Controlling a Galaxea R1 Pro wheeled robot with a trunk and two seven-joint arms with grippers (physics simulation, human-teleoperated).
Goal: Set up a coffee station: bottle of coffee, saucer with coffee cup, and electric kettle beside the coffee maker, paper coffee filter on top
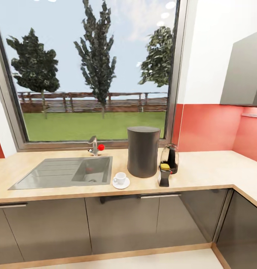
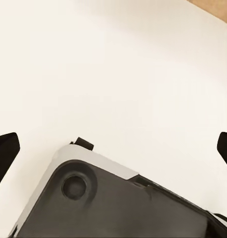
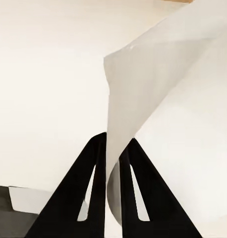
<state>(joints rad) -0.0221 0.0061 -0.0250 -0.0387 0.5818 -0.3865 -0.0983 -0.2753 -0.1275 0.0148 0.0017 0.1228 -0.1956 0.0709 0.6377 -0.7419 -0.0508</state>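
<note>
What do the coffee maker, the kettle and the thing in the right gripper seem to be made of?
The coffee maker looks like matte dark metal or plastic: an even grey, no sharp reflections. The electric kettle seems clear glass or plastic; its dark inside shows through the dome. The paper coffee filter, pinched in the right gripper, looks like thin pale paper, curved with a soft edge.
</note>
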